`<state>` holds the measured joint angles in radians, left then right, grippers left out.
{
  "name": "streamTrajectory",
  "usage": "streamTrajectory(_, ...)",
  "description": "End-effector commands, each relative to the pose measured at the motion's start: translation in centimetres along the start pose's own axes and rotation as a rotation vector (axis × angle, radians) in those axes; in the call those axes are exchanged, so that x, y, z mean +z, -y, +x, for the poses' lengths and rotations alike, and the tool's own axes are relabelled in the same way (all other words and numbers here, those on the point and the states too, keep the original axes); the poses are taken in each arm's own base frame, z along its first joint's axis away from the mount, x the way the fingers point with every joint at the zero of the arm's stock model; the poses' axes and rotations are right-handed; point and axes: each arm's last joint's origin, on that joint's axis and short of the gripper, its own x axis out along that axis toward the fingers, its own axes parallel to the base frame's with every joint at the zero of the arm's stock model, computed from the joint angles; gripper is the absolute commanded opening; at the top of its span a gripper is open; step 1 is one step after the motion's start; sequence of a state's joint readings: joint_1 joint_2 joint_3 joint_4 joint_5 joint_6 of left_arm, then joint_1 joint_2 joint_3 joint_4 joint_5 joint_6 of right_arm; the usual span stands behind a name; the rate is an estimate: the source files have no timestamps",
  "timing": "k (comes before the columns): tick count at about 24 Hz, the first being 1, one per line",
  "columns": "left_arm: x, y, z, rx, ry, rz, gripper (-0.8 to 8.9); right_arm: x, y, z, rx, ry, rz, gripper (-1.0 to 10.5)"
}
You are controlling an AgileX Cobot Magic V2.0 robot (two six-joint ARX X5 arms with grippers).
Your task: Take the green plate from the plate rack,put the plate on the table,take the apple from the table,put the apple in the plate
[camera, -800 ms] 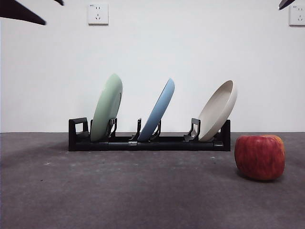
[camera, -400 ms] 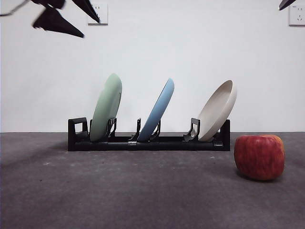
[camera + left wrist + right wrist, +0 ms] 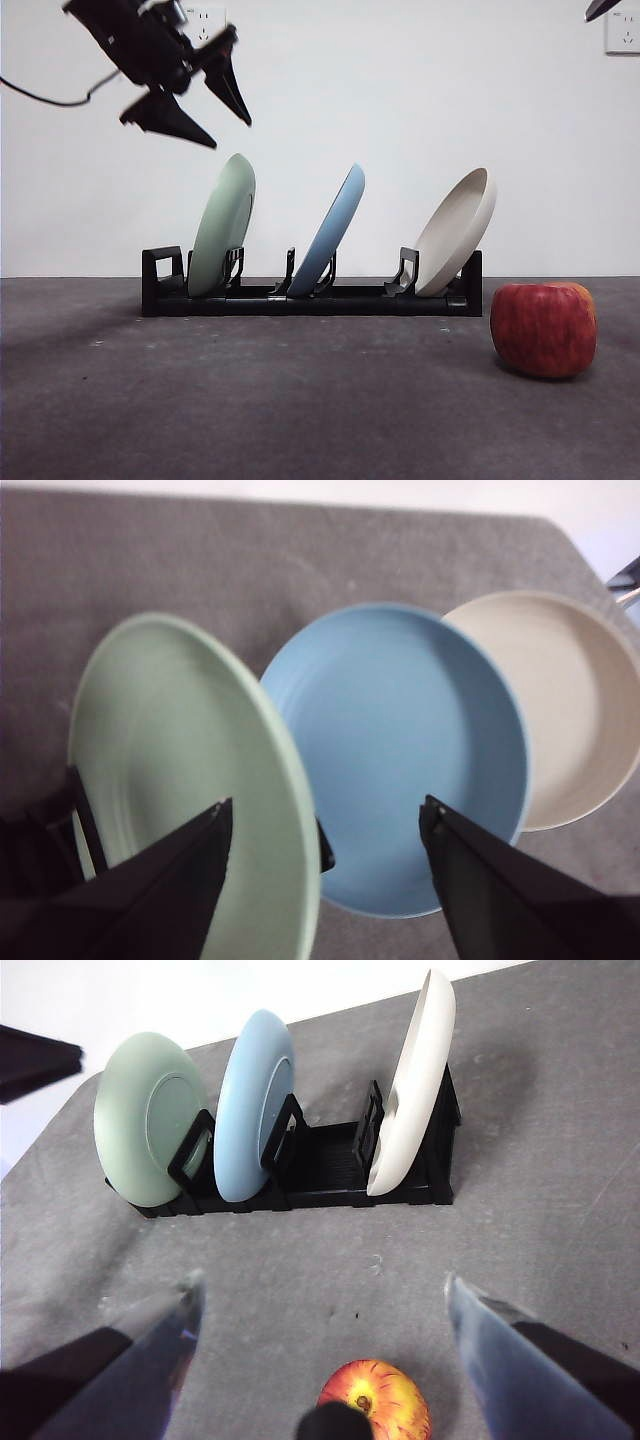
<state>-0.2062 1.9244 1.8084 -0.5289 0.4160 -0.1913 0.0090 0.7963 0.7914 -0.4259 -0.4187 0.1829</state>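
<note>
The green plate (image 3: 222, 230) stands tilted in the left slot of the black plate rack (image 3: 340, 300) on the table (image 3: 250, 400). My left gripper (image 3: 230, 133) is open and hangs just above the green plate's top rim. In the left wrist view its jaws (image 3: 326, 805) straddle the rim of the green plate (image 3: 170, 750). The red apple (image 3: 544, 328) sits on the table to the right of the rack. My right gripper (image 3: 320, 1280) is open and empty, high above the apple (image 3: 375, 1395). It shows in the front view only as a black tip (image 3: 600, 8).
A blue plate (image 3: 330, 235) stands in the rack's middle slot and a beige plate (image 3: 455, 230) in the right one. A white wall with sockets (image 3: 205, 20) is behind the rack. A thin black cable (image 3: 50, 98) trails from the left arm.
My left gripper has come down and to the right from the top left corner to just above the green plate. The plates, the apple and the right arm have not moved.
</note>
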Motion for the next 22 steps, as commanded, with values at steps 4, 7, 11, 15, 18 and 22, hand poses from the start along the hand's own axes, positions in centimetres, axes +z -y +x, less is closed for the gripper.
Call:
streamTrajectory(4, -0.9, -0.1, 2.2, 0.041, -0.032, 0.039, 3.14, 0.1, -0.1, 0.0, 0.001, 0.008, -0.012, 4.1)
streamTrajectory(7, -1.3, -0.2, 3.1, 0.041, -0.051, 0.035, 3.13, 0.1, -0.1, 0.0, 0.001, 0.008, -0.012, 4.1)
streamTrajectory(11, -1.5, -0.2, 3.3, 0.055, -0.063, 0.036, 1.83, 0.1, -0.1, 0.0, 0.001, 0.007, -0.012, 4.1)
streamTrajectory(15, -1.7, -0.2, 3.3, 0.058, -0.08, 0.053, -0.09, 0.1, -0.1, 0.0, 0.001, 0.007, -0.012, 4.1)
streamTrajectory(18, -1.6, -0.2, 3.2, 0.058, -0.073, 0.057, -0.09, 0.1, 0.0, 0.0, 0.0, 0.007, -0.012, 4.1)
streamTrajectory(22, -0.8, 0.5, 2.1, 0.045, -0.019, 0.078, -0.09, 0.1, 0.0, 0.0, 0.0, 0.007, -0.012, 4.1)
